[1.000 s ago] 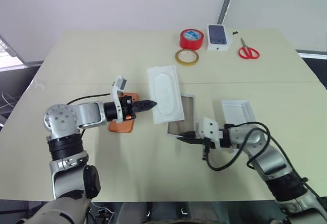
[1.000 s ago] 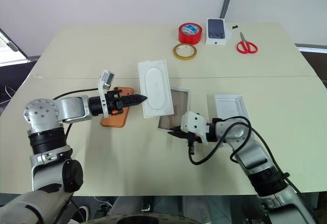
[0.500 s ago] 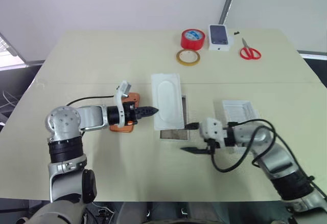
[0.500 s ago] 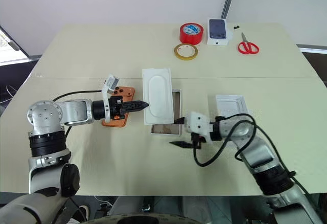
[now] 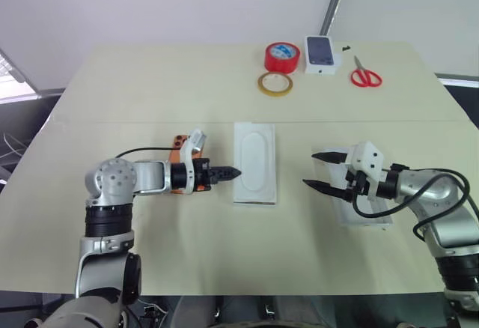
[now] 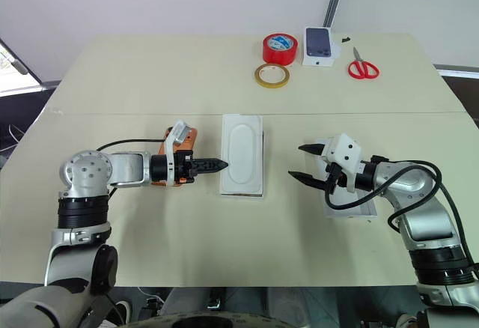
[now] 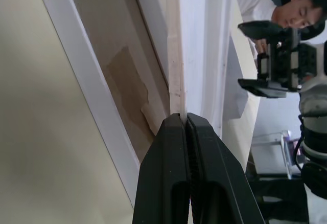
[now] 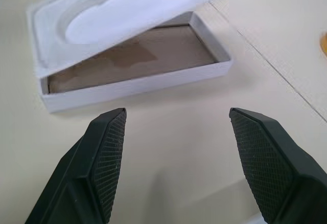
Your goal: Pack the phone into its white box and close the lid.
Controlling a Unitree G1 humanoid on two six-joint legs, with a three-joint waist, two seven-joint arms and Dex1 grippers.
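Table [image 5: 135, 81]: pale, wide. White box [image 8: 153, 78] at centre, tan floor visible from the right wrist view; flat white card [image 5: 254, 162] with oval recess rests tilted over it, one long edge raised. Lid [image 5: 370, 212] lies right of the box, partly behind the right gripper [image 5: 323, 171] (jaws spread wide, empty, hovering between box and lid). Left gripper [image 5: 230, 171]: jaws pressed together, pinching the card's near edge. Phone [image 5: 177, 142] lies left of the box, mostly hidden behind the left wrist.

A lab-like test room: bare white walls, plain beige table [image 5: 150, 81], seated onlooker [image 7: 286, 9].
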